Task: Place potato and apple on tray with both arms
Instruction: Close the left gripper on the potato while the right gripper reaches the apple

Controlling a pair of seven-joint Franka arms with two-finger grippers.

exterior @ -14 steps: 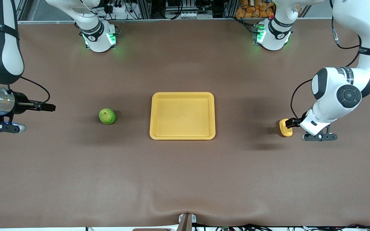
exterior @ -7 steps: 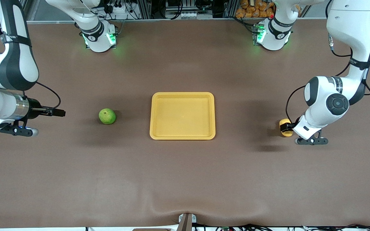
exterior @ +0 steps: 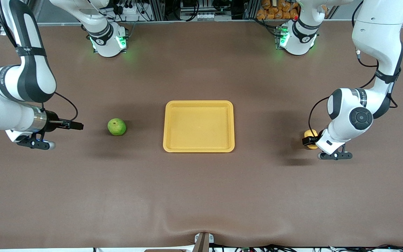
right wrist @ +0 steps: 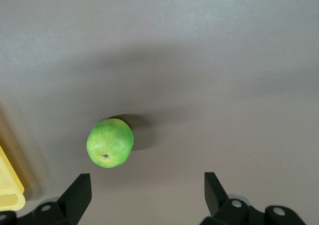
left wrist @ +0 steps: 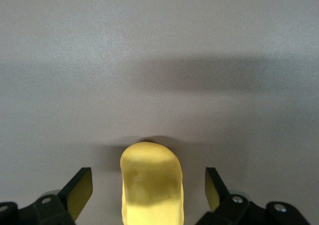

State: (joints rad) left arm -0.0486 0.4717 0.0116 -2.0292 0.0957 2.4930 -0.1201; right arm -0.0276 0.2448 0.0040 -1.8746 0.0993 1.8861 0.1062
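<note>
Potato (left wrist: 151, 182) lies between the spread left gripper (left wrist: 148, 187); spread right gripper (right wrist: 147, 192) near apple (right wrist: 110, 142)

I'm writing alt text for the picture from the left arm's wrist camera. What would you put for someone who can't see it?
A yellow potato lies on the brown table, between the open black fingers of the left gripper, with a gap on each side. Nothing else is in the picture.

Matt brown cloth covers the counter (exterior: 201, 189); the tray (exterior: 199, 103) looks smooth yellow plastic, the apple (exterior: 117, 126) faintly glossy, the potato (left wrist: 152, 185) smooth.
</note>
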